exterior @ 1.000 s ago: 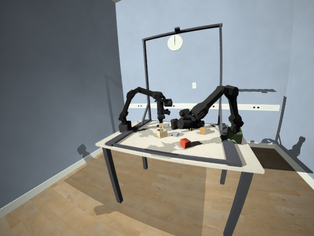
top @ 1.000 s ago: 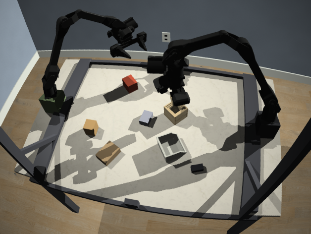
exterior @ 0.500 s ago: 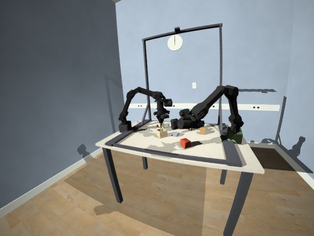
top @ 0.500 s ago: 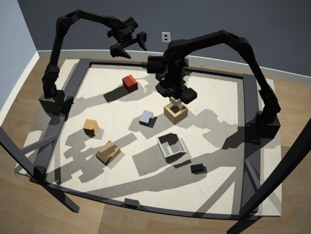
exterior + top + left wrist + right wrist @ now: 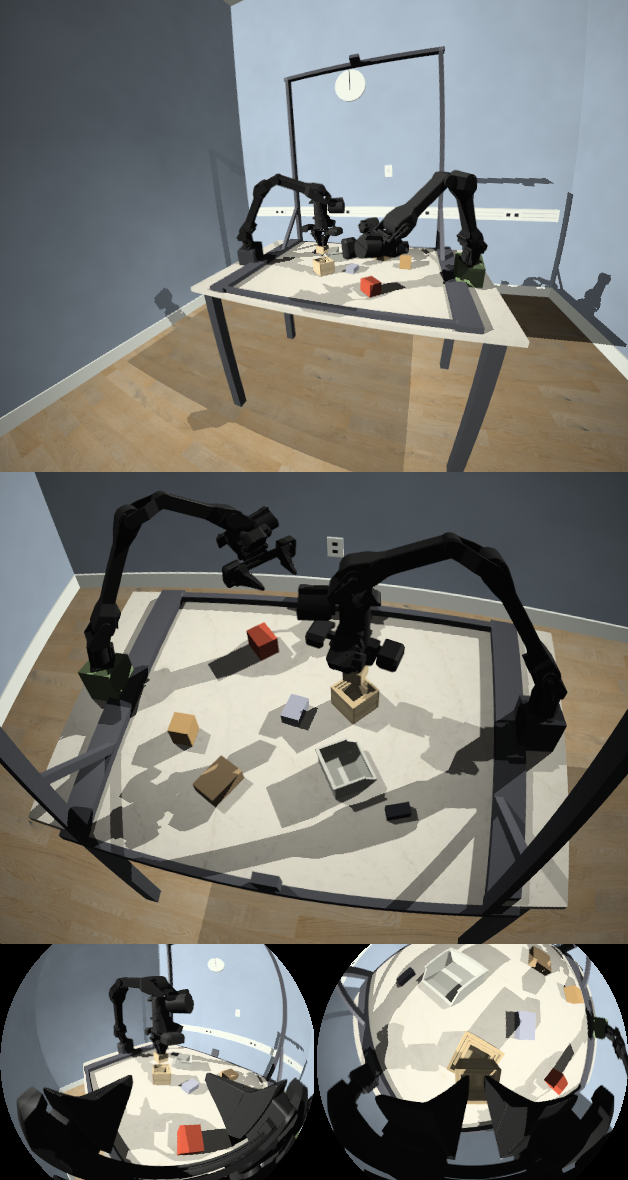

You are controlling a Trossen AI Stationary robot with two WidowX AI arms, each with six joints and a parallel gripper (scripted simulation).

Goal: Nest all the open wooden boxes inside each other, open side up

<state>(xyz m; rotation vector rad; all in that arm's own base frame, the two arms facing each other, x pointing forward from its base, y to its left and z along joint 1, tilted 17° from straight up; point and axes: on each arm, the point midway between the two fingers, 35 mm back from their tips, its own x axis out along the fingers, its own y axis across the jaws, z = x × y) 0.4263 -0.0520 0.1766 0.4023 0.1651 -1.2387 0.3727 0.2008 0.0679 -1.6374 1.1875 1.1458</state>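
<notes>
A light wooden box (image 5: 355,701) stands open side up near the table's middle; it also shows in the right wrist view (image 5: 475,1053). My right gripper (image 5: 355,677) hangs straight over it, shut on a small wooden box (image 5: 353,681) held just above or at its opening; how deep it sits I cannot tell. A brown wooden box (image 5: 218,779) lies at the front left with no opening showing. A grey-white open box (image 5: 346,764) stands open side up in front of the light box. My left gripper (image 5: 258,565) is open and empty, high over the back edge.
A red cube (image 5: 262,640), a lavender cube (image 5: 295,709) and an orange cube (image 5: 183,728) stand on the table. A small black block (image 5: 398,811) lies at the front right. A dark frame (image 5: 502,735) borders the table top.
</notes>
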